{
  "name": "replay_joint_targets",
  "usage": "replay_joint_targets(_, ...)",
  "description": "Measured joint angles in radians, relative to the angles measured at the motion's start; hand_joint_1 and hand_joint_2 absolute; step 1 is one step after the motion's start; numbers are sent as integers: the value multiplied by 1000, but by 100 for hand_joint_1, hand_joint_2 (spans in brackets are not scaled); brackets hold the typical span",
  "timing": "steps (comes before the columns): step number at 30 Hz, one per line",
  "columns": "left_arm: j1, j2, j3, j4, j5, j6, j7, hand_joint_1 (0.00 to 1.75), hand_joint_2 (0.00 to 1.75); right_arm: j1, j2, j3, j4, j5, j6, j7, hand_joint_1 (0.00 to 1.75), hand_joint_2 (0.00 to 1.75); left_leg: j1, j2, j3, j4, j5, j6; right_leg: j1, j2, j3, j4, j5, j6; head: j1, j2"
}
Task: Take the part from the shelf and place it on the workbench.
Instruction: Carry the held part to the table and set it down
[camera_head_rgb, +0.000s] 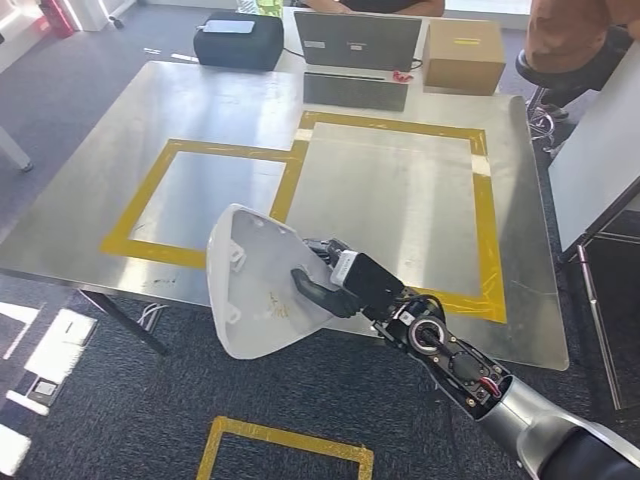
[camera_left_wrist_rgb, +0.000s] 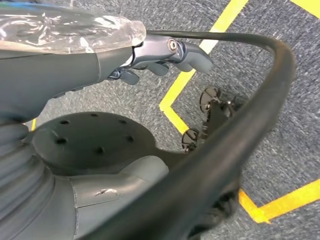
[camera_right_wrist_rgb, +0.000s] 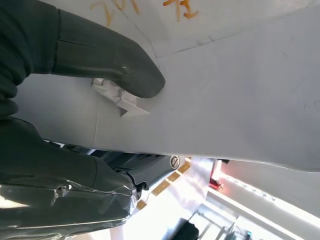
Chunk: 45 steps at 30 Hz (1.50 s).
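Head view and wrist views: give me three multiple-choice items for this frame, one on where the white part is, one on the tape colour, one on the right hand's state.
1. Where is the white part?
A. Lying flat inside the left taped rectangle
B. Held at the near edge of the workbench
C. On the cardboard box

2. What colour is the tape outlining the rectangles on the workbench?
A. Red
B. Blue
C. Yellow

3. What is the right hand doing?
A. Gripping the white part
B. Hanging free, holding nothing
C. Pressing the laptop

Answers: 1 B, the part overlaps the workbench's near edge, gripped. 2 C, yellow strips frame both rectangles. 3 A, the right wrist view shows the thumb pressed on the part.
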Motion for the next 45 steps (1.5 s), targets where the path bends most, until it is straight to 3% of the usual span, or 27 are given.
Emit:
replay_joint_targets(4,2,2,0,0,3,0,0,0,175,22,-39,-37,-20,7,-15,13,175,175,-5,-11,11,-24,1,23,-3,-4,-1,9,-18,20,5,0)
replay_joint_targets(6,2,2,0,0,3,0,0,0,175,31,-55,-51,-28,13,-23,20,175,175,-2,-17,19,-33,3,35,-4,11,-37,94,-71,23,11,0)
replay_joint_targets(8,1,1,0,0,4,0,0,0,175,45,-69,-66,-33,25,-40,35,175,175,-4,-26,22,-34,1,43,-2,21,-98,234,-131,25,16,0)
replay_joint_targets(9,0,0,1,0,4,0,0,0,175,56,-78,-74,-35,30,-48,44,175,175,-5,-33,24,-33,0,45,-1,23,-120,280,-142,27,17,0)
replay_joint_targets(10,0,-1,1,0,4,-1,0,0,175,68,-89,-84,-38,33,-55,50,175,175,-5,-42,26,-33,-1,45,-1,25,-128,291,-133,28,19,0)
replay_joint_targets(11,1,-2,1,0,5,-2,0,0,175,78,-99,-95,-41,34,-60,54,175,175,-5,-50,28,-31,-3,45,-2,26,-116,260,-104,28,21,0)
replay_joint_targets(13,1,-4,1,0,4,-2,0,0,175,89,-116,-117,-48,34,-64,58,175,175,-6,-64,32,-25,-9,40,-4,40,-61,130,-30,28,28,0)
replay_joint_targets(14,1,-4,1,0,4,-2,0,0,175,93,-123,-127,-52,34,-64,59,175,175,-7,-71,30,-19,-12,36,-6,50,-36,69,-8,27,31,0)
replay_joint_targets(15,0,-5,1,0,4,-2,0,0,175,98,-129,-136,-56,34,-64,60,175,175,-9,-76,26,-14,-12,32,-7,58,-19,32,1,25,31,0)
replay_joint_targets(18,2,-2,1,0,4,-2,0,0,175,108,-139,-151,-65,34,-64,62,175,175,-11,-85,13,-9,-8,20,-8,58,-7,11,0,14,29,0)
replay_joint_targets(20,4,0,1,0,4,-2,1,0,175,111,-142,-157,-72,35,-65,64,175,175,-10,-64,-3,28,-32,9,-11,49,-4,5,4,5,22,0)
replay_joint_targets(23,1,-2,1,0,4,-2,9,0,175,118,-149,-170,-82,45,-76,82,175,175,-3,-35,-97,218,-119,-7,-9,29,-2,2,4,-5,4,0)
replay_joint_targets(24,1,-4,1,0,4,-2,12,0,175,123,-154,-176,-83,49,-82,89,175,175,-1,-34,-126,272,-135,-9,-9,22,-3,2,3,-6,2,0)
replay_joint_targets(25,1,-6,1,0,5,-2,14,0,175,130,-160,-181,-84,51,-87,96,175,175,0,-34,-138,291,-133,-10,-8,15,-2,2,3,-6,0,0)
replay_joint_targets(26,2,-7,1,0,5,-2,16,0,175,137,-166,-188,-87,54,-93,103,175,175,1,-33,-129,270,-112,-8,-8,10,-2,2,2,-6,-1,0)
replay_joint_targets(29,1,-6,1,0,6,0,19,0,175,155,-189,-220,-99,66,-114,124,175,175,-5,-15,-25,65,-23,8,-6,-2,0,3,0,-2,-5,0)
replay_joint_targets(31,-1,-4,1,0,8,1,20,0,175,171,-206,-246,-104,74,-128,140,175,175,-13,-3,12,-7,-9,18,-2,-8,0,1,-3,6,-4,0)
replay_joint_targets(34,2,-2,1,0,11,2,22,0,175,203,-231,-285,-106,87,-142,165,175,175,-14,-13,19,-24,-6,31,-3,-14,2,3,-13,19,-1,0)
replay_joint_targets(36,3,-3,1,0,14,4,24,0,175,224,-248,-315,-105,96,-149,178,175,175,-10,-19,27,-36,-2,42,-6,3,-24,66,-56,24,1,0)
replay_joint_targets(38,3,-5,1,0,18,7,24,0,175,245,-265,-346,-101,105,-154,191,175,175,-11,-27,30,-37,-3,50,-7,21,-83,201,-121,27,7,0)
replay_joint_targets(39,2,-7,2,0,20,8,24,0,175,255,-272,-361,-97,109,-155,197,175,175,-12,-33,31,-37,-3,51,-7,24,-112,261,-141,29,10,0)
replay_joint_targets(40,2,-8,2,0,22,8,24,0,175,265,-278,-375,-92,111,-156,201,175,175,-13,-39,32,-37,-4,52,-8,25,-127,290,-142,31,11,0)
replay_joint_targets(41,2,-10,2,0,23,9,23,0,175,272,-283,-389,-88,112,-156,202,175,175,-12,-45,33,-35,-6,51,-9,26,-124,277,-122,33,12,0)
replay_joint_targets(43,3,-13,2,0,25,9,21,0,175,281,-292,-420,-79,112,-156,203,175,175,-11,-58,37,-28,-12,46,-14,33,-73,157,-48,38,15,0)
replay_joint_targets(45,1,-14,2,0,26,9,20,0,175,285,-298,-449,-71,112,-156,203,175,175,-13,-70,31,-14,-19,37,-17,51,-22,46,-9,39,19,0)
